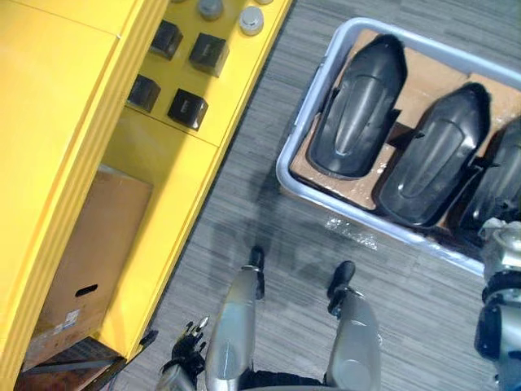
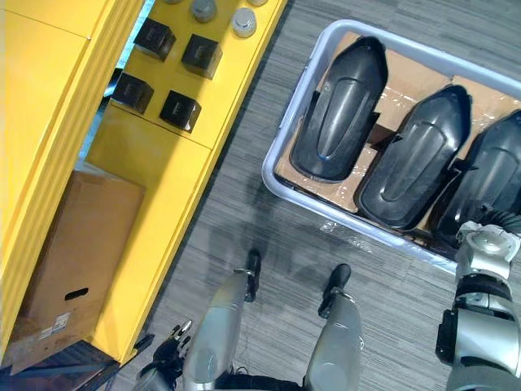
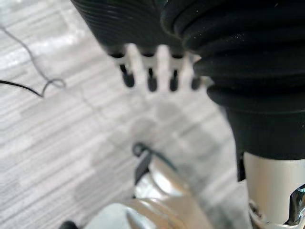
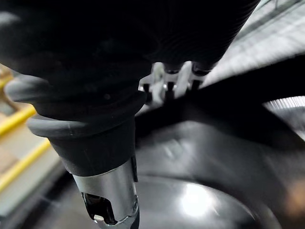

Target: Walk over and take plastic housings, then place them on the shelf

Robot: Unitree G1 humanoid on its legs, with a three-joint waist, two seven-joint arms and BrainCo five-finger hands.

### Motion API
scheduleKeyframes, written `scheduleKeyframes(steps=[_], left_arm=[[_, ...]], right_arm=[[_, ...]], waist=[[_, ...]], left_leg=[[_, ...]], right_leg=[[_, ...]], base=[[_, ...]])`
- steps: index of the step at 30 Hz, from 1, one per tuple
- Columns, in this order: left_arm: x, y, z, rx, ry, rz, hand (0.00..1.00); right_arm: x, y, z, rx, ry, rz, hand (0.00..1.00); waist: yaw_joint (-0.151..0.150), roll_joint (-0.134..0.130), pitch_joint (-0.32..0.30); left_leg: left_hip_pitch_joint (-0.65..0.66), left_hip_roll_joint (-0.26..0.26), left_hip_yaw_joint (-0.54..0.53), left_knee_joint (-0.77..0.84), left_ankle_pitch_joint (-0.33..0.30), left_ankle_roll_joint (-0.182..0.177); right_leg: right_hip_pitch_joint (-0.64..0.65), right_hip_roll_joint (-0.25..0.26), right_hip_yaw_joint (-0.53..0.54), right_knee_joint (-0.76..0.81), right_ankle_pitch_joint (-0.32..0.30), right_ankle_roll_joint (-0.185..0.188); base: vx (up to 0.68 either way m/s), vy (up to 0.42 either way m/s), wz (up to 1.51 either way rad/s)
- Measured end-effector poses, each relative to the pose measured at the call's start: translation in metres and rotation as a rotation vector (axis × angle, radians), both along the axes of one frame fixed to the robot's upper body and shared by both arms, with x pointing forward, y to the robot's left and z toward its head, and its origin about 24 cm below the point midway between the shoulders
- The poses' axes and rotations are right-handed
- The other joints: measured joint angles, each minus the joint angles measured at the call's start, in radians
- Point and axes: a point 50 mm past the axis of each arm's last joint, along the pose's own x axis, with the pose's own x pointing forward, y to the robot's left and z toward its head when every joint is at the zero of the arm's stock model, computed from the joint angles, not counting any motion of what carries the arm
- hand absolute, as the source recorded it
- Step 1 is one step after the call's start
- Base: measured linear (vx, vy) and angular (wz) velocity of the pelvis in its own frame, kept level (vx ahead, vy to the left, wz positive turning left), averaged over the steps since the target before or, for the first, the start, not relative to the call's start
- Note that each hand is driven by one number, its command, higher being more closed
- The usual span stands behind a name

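Evidently the three housings (image 1: 358, 102) lie side by side in the tray (image 1: 307, 102) on the floor, not yet taken. The right hand (image 4: 167, 81) hangs over the rightmost one, fingers straight and empty, probably to grasp it. The left hand (image 3: 162, 59) hangs released near the yellow shelf (image 1: 49, 122).

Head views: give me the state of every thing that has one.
Left housing: lying in the bin, untouched.
Middle housing: same.
Right housing: in the bin, right hand at it.
Bin: holds three housings.
Shelf: no housing seen on it.
Carton: on the lower shelf.
Left hand: open, empty, beside the shelf.
Right hand: grip hidden.
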Motion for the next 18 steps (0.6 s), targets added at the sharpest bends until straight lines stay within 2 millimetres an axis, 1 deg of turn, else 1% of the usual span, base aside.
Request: scheduleKeyframes(steps=[2,4,5,7,9,10,11,13,14,18], left_arm=[[0.0,0.0,0.0,-0.002,-0.002,-0.002,0.0],[0.0,-0.002,0.0,-0.022,-0.007,0.011,0.0],[0.0,-0.003,0.0,-0.032,-0.008,0.011,0.0],[0.001,-0.009,-0.001,-0.068,-0.017,0.018,0.0],[0.001,-0.01,-0.001,-0.091,-0.023,0.038,0.0],[0.001,-0.011,0.0,-0.101,-0.029,0.04,0.0],[0.002,-0.012,0.0,-0.105,-0.031,0.041,0.0],[0.002,-0.014,-0.001,-0.114,-0.031,0.044,0.0],[0.002,-0.014,-0.001,-0.121,-0.035,0.048,0.0],[0.002,-0.015,-0.001,-0.127,-0.031,0.051,0.0]], right_arm=[[0.002,0.0,0.003,0.018,0.018,-0.015,0.0],[0.001,-0.005,0.008,0.023,0.022,-0.032,0.0],[-0.001,-0.008,0.011,0.024,0.019,-0.043,1.0],[-0.008,-0.018,0.018,0.014,0.026,-0.072,1.0],[-0.01,-0.021,0.018,0.024,0.042,-0.075,1.0],[-0.014,-0.025,0.018,0.029,0.056,-0.091,1.0],[-0.018,-0.029,0.019,0.029,0.062,-0.106,1.0],[-0.025,-0.035,0.021,0.033,0.066,-0.135,1.0],[-0.029,-0.039,0.022,0.028,0.075,-0.15,1.0],[-0.03,-0.04,0.022,0.001,0.14,-0.145,1.0]], waist=[[0.001,0.001,0.0],[0.001,0.003,0.0],[0.002,0.011,0.002],[0.009,0.034,-0.001],[0.013,0.034,-0.001],[0.021,0.035,-0.002],[0.026,0.038,-0.003],[0.028,0.05,-0.011],[0.029,0.05,-0.011],[0.031,0.05,-0.012]], left_leg=[[-0.001,-0.001,0.001,-0.004,0.001,0.0],[-0.002,-0.01,0.002,-0.019,0.011,0.002],[-0.003,-0.014,-0.001,-0.026,0.015,0.002],[-0.012,-0.02,-0.006,-0.027,0.019,0.003],[-0.013,-0.022,-0.007,-0.028,0.019,0.002],[-0.013,-0.026,-0.01,-0.029,0.02,0.001],[-0.015,-0.028,-0.017,-0.031,0.023,0.0],[-0.031,-0.03,-0.032,-0.031,0.027,0.0],[-0.036,-0.033,-0.032,-0.033,0.031,0.0],[-0.034,-0.032,-0.032,-0.036,0.036,-0.001]], right_leg=[[-0.004,-0.001,0.0,0.0,0.0,0.0],[-0.011,-0.01,-0.002,0.001,0.0,0.0],[-0.012,-0.015,-0.006,0.001,0.0,0.0],[-0.013,-0.02,-0.017,0.003,0.0,0.0],[-0.014,-0.021,-0.02,0.008,-0.002,-0.002],[-0.016,-0.024,-0.023,0.014,-0.004,-0.005],[-0.018,-0.026,-0.025,0.017,-0.005,-0.006],[-0.022,-0.031,-0.044,0.023,-0.008,-0.008],[-0.03,-0.037,-0.045,0.033,-0.012,-0.007],[-0.032,-0.039,-0.046,0.04,-0.015,-0.009]], base=[[0.04,0.003,0.01],[0.02,0.012,0.08],[0.0,0.016,0.16],[-0.01,0.023,0.14],[-0.03,0.016,0.04],[-0.03,0.004,0.06],[-0.03,-0.005,0.13],[-0.03,-0.013,0.2],[-0.02,-0.005,0.15],[-0.01,-0.001,0.01]])
